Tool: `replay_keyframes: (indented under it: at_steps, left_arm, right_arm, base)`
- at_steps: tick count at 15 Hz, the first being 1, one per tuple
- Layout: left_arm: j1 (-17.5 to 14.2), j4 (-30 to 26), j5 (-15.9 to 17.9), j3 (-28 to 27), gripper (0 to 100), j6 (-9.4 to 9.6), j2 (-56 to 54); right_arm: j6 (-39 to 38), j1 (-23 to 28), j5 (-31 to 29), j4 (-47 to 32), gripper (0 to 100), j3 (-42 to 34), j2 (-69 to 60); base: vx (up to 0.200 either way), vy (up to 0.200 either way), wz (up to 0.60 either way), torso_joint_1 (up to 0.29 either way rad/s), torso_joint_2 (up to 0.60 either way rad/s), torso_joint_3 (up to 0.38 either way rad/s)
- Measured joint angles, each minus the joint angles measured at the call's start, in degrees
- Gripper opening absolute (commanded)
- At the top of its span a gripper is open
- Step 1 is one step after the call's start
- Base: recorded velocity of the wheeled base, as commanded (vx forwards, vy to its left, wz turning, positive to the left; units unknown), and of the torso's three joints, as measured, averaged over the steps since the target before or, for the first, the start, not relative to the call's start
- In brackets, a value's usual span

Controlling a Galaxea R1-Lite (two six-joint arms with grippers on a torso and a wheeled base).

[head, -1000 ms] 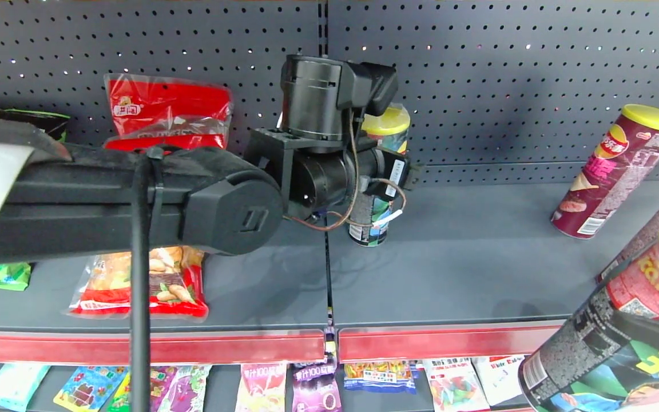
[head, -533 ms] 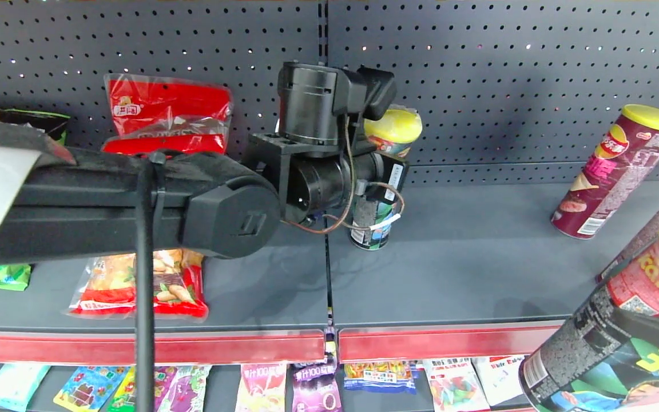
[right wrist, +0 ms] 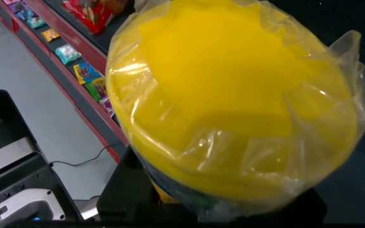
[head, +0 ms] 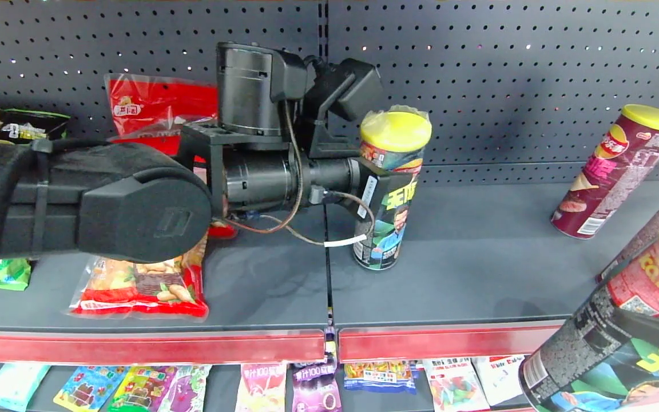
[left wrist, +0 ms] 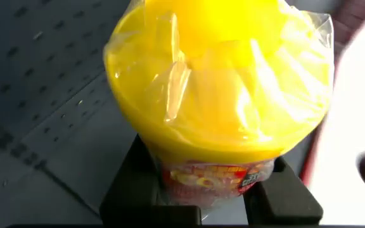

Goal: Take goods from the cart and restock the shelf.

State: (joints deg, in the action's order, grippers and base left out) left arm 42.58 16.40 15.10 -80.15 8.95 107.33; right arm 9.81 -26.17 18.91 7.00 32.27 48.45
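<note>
The left gripper (head: 380,186) is closed on the can (head: 391,229) just under its lid (head: 396,130), at the centre of the head view. The can stands nearly upright over the shelf (head: 467,269). I cannot tell whether its base touches the board.

The right gripper (right wrist: 214,206) clamps a second can (head: 610,332) at the lower right of that frame, tilted and off the shelf.

Each can looks like a light, stiff tube with a glossy wrap, so it is likely slippery and may dent under hard pressure. Loose film puckers over the lid, which makes a poor place to grip. The plain wall below the lid is the better hold. Being tall and narrow, the can probably tips easily once let go.
</note>
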Motion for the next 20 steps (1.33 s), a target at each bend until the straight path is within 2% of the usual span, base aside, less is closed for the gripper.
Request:
replay_keyframes:
  at_steps: [2, 4, 5, 6, 9, 10, 14, 20]
  left_arm:
    - [-0.13, -1.24, 7.56, 0.5, 0, 0.9, -0.93]
    - [-0.09, -2.69, 13.65, 0.94, 0, 1.72, -1.57]
    - [-0.11, -2.91, 14.92, 1.27, 0, 2.11, -1.82]
    - [-0.22, -2.85, 17.1, 1.82, 0, 3.61, -1.97]
    - [-1.24, -2.94, 20.47, 4.52, 0, 7.66, -2.26]
    - [-1.66, -2.94, 21.82, 5.51, 0, 8.23, -2.45]
    - [-2.23, -2.94, 24.58, 6.53, 0, 8.34, -3.13]
    - [-3.12, -2.8, 26.09, 8.46, 0, 8.37, -4.16]
  right_arm:
    - [-0.02, 0.0, -0.02, -0.02, 0, 0.0, 0.0]
    - [-0.07, -0.04, -0.05, -0.07, 0, -0.02, 0.0]
    - [-0.24, 0.0, -0.02, -0.05, 0, -0.02, 0.0]
    - [-0.6, 0.0, -0.02, -0.09, 0, -0.09, 0.0]
    - [-0.62, 0.0, -0.02, -0.07, 0, -0.11, 0.01]
    - [-0.62, -0.01, -0.02, -0.09, 0, -0.16, 0.06]
    - [-0.62, 0.0, -0.02, -0.02, 0, -0.85, 0.12]
    - [-0.62, 0.0, -0.05, 0.0, 0, -0.94, 0.17]
  base:
    - [0.0, 0.0, 0.0, 0.0, 0.0, 0.0]
    - [0.0, 0.0, 0.0, 0.0, 0.0, 0.0]
    - [0.0, 0.0, 0.0, 0.0, 0.0, 0.0]
    - [0.0, 0.0, 0.0, 0.0, 0.0, 0.0]
    - [0.0, 0.0, 0.0, 0.0, 0.0, 0.0]
    - [0.0, 0.0, 0.0, 0.0, 0.0, 0.0]
    - [0.0, 0.0, 0.0, 0.0, 0.0, 0.0]
    - [0.0, 0.0, 0.0, 0.0, 0.0, 0.0]
